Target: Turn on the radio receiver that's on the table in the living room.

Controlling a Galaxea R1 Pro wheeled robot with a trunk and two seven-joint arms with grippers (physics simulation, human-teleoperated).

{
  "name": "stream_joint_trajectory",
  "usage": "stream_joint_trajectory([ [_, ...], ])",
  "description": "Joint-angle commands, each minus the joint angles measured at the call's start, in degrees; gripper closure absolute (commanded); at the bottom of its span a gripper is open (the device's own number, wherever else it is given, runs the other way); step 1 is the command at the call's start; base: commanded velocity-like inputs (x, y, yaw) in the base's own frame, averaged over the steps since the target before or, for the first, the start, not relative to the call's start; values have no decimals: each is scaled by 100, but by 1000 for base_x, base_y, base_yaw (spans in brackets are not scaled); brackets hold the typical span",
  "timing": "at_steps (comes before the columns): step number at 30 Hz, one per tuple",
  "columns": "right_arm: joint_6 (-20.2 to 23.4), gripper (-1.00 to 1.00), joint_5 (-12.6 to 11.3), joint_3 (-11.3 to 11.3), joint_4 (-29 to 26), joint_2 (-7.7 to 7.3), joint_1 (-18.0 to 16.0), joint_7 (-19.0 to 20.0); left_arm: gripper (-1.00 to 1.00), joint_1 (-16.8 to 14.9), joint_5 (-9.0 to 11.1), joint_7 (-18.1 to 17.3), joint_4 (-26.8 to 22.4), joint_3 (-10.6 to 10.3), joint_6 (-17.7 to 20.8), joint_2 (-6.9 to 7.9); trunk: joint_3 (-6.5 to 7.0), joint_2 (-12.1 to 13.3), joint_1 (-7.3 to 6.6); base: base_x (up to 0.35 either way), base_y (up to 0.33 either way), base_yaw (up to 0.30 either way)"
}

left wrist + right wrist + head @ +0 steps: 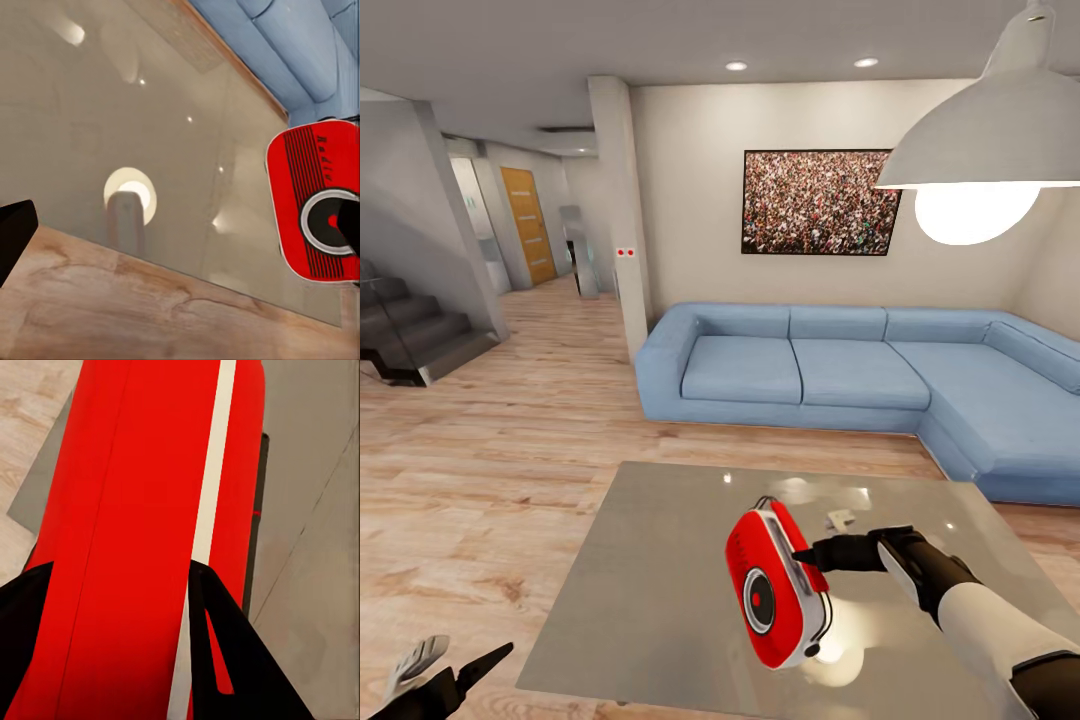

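Light wood plank flooring runs through the living room, where a blue L-shaped sofa stands against the far wall under a crowd-photo picture. Close to the head camera hangs a white pendant lamp, and a staircase and an orange door show at the left. Before the sofa stands the table, its grey top glossy with lamp reflections.

From the lower right the right arm reaches inward over the table, its forearm roughly level. The right gripper clasps the radio receiver, which is held above the tabletop, tilted, with its round dial facing the robot. In the right wrist view its black fingers lie on either side of the red casing with its white band.

At the lower left corner sits the left gripper, low beside the table's near corner, fingers spread apart and holding nothing.
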Motion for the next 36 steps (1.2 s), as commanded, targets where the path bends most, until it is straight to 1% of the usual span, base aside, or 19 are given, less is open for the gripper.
stream_joint_trajectory([
  [1,4,100,-55,-17,-6,2,-1,-9,-100,0,-4,-24,0,1,0,-1,1,-1,0,0,0,0],
  [5,-35,100,-56,-18,-6,3,-1,-49,-100,0,-16,-173,5,0,0,5,1,-1,0,0,0,0],
  [10,-44,100,-59,-17,-6,1,-1,-56,-100,0,-34,-214,6,-32,-4,-1,1,-1,0,0,0,0],
  [12,-45,100,-60,-15,-6,2,-1,-55,-100,0,-44,-218,6,-97,-6,-2,1,-1,0,0,0,0],
  [15,-45,100,-60,-12,-6,3,-1,-53,-100,0,-58,-221,6,-288,-8,3,1,-1,0,0,0,0],
  [18,-45,100,-60,-10,-6,3,-1,-51,-100,0,-61,-222,8,-355,-8,11,1,-1,0,0,0,0],
  [27,-45,100,-60,-10,-6,8,-1,-51,-100,0,-71,-206,13,-382,-7,13,1,-1,0,0,0,0],
  [28,-45,100,-60,-8,-6,9,-1,-51,100,0,-71,-209,8,-381,-6,17,1,-1,0,0,0,0],
  [36,-43,100,-60,-5,-6,20,-1,-48,100,0,-65,-224,-10,-363,15,20,1,-1,0,0,0,0],
])
